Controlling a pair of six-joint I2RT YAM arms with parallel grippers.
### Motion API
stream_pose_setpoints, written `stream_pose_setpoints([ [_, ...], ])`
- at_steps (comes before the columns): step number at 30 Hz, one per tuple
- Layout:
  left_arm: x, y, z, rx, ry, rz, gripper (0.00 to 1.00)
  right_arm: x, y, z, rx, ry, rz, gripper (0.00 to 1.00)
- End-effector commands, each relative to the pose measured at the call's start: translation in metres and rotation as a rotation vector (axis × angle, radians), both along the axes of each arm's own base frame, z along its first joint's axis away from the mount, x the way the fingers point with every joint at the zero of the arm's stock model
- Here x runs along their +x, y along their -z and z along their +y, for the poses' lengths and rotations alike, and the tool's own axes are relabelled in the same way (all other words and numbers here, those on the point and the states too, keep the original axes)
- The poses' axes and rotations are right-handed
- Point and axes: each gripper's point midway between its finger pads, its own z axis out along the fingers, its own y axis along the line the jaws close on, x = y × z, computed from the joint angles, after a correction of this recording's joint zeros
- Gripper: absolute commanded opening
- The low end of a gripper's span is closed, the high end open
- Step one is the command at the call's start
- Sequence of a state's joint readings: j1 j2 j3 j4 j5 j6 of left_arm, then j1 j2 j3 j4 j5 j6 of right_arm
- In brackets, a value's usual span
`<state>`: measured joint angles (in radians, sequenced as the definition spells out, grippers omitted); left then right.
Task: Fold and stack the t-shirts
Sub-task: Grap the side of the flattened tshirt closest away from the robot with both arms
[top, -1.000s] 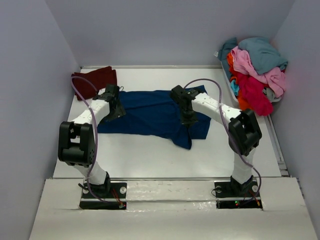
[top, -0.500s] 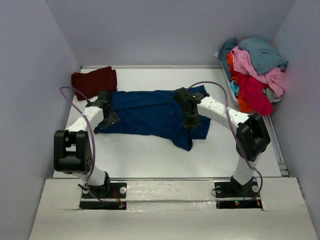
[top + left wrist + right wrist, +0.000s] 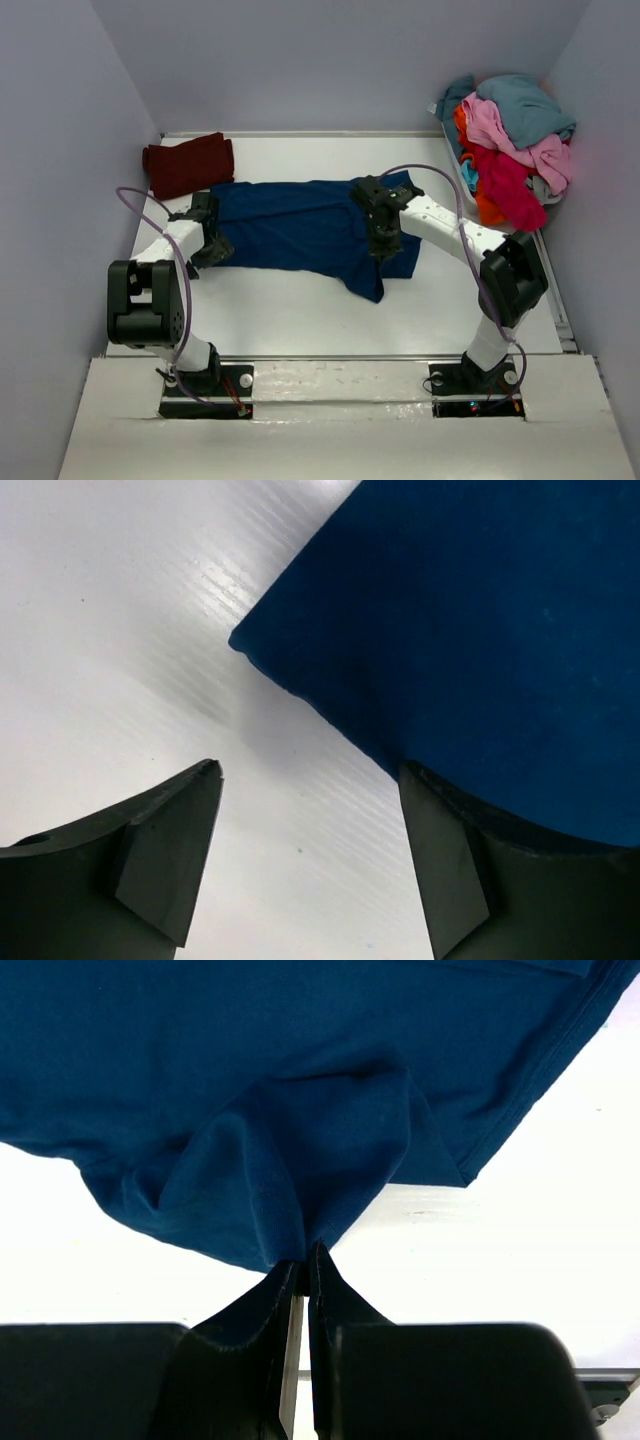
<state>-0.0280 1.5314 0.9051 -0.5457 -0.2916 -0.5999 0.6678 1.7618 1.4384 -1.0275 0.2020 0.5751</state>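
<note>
Cloth such as the navy t-shirt (image 3: pixel 290 225), lying spread across the middle of the bench (image 3: pixel 300 315), looks light and limp. It will likely sag and bunch from any single pinch, so it is best taken at hems or corners with both arms. The right claw (image 3: pixel 303 1260) is clenched on a raised pucker toward its right end, while the left claw (image 3: pixel 310 780) gapes, gripping nothing, at the shirt's left corner, a sound place to grasp.

Robot lab cell: plain grey panels (image 3: pixel 350 60) are enclosing a white worktop (image 3: pixel 300 320). A left arm (image 3: pixel 145 300) and right arm (image 3: pixel 510 275) are sitting bolted at its near edge.
</note>
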Motion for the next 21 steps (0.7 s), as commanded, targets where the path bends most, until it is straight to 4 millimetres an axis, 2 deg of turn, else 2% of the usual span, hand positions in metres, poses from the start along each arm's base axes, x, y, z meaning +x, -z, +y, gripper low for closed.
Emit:
stream_pose_setpoints([
  [1,0.009,0.002,0.003,-0.001,-0.018,-0.029,0.79,0.002,-0.011,0.002,0.04,-0.006,-0.038,0.12],
  [2,0.01,0.003,0.002,-0.009,-0.016,-0.025,0.7,0.002,-0.011,0.001,0.037,-0.006,-0.037,0.12],
  [4,0.016,0.004,0.001,-0.014,-0.012,-0.033,0.62,0.0,-0.013,0.0,0.036,-0.002,-0.036,0.12],
  [5,0.017,0.005,-0.001,-0.019,-0.009,-0.036,0.54,0.0,-0.014,0.0,0.037,-0.001,-0.038,0.12],
  [7,0.024,0.005,-0.002,-0.028,0.002,-0.041,0.49,0.0,-0.016,0.0,0.04,0.003,-0.037,0.12],
  [16,0.033,0.011,-0.004,-0.035,0.036,-0.034,0.48,-0.002,-0.018,-0.002,0.029,0.015,-0.031,0.12],
  [20,0.034,0.015,-0.006,-0.042,0.044,-0.032,0.35,-0.003,-0.018,-0.003,0.026,0.021,-0.027,0.12],
  [21,0.033,0.016,-0.006,-0.044,0.046,-0.029,0.28,-0.003,-0.019,-0.004,0.024,0.024,-0.029,0.12],
])
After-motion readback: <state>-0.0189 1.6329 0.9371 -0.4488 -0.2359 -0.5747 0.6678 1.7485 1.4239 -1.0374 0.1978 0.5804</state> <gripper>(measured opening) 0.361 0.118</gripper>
